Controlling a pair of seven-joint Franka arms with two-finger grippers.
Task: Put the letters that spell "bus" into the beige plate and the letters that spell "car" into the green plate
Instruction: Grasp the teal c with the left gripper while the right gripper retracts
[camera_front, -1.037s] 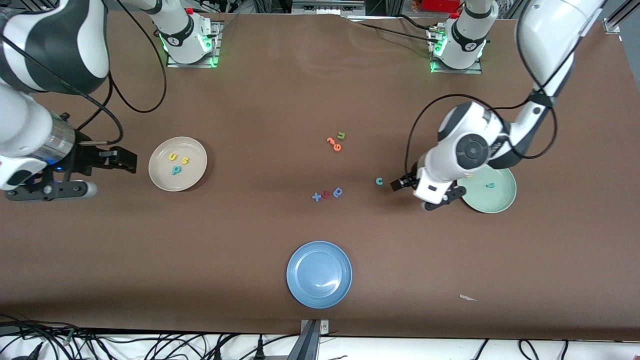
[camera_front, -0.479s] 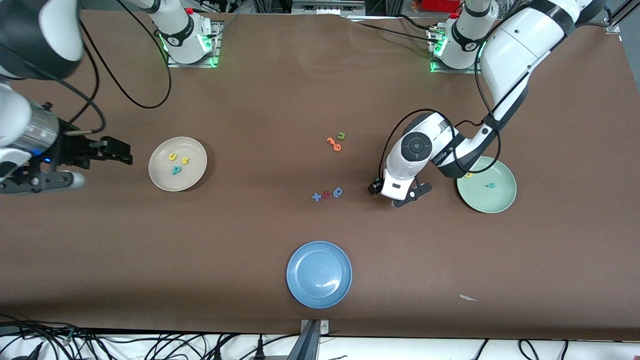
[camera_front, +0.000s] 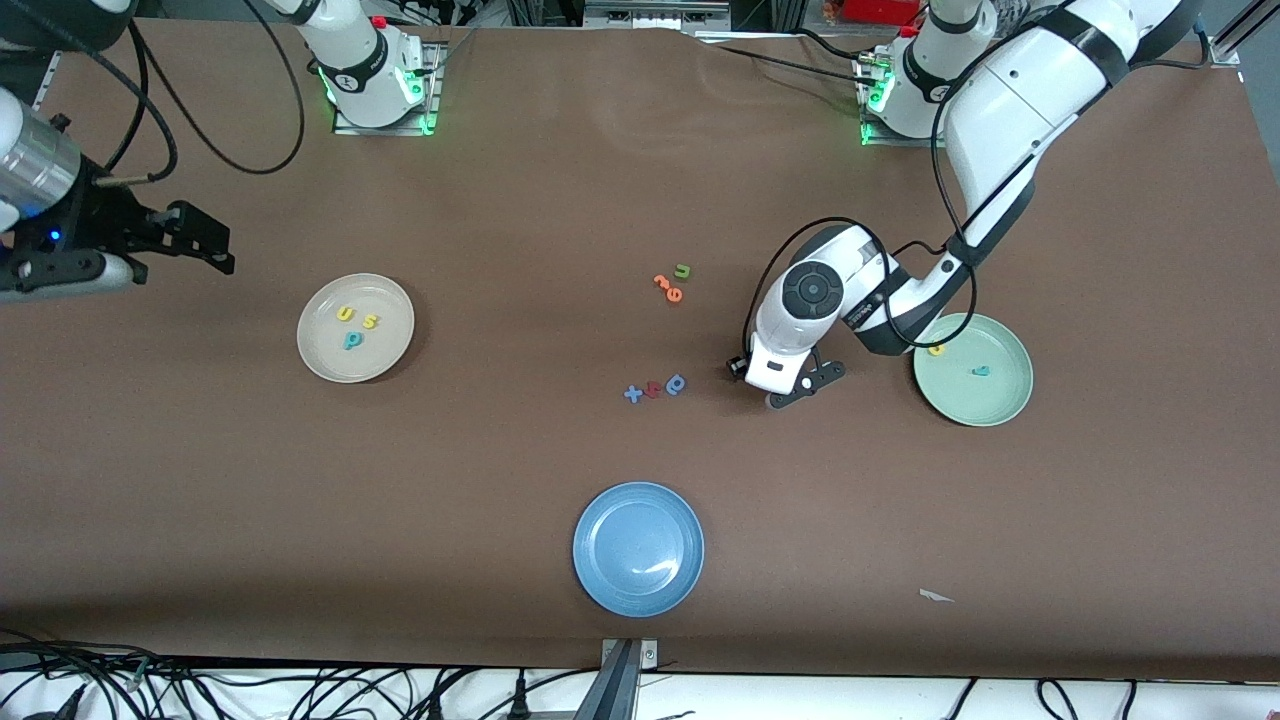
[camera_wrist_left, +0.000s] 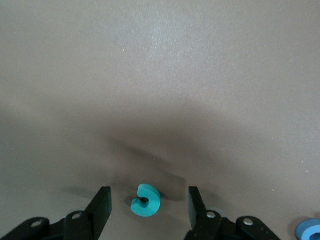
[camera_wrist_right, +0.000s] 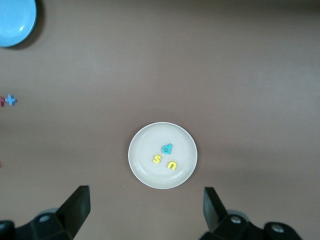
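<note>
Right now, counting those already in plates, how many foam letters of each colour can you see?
Yellow letters: 3
Teal letters: 3
Orange letters: 2
Blue letters: 2
Green letter: 1
Red letter: 1
Total: 12

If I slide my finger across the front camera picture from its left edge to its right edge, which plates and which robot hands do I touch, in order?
Right hand → round cream-beige plate holding three letters → round blue plate → left hand → round pale mint-green plate.
</note>
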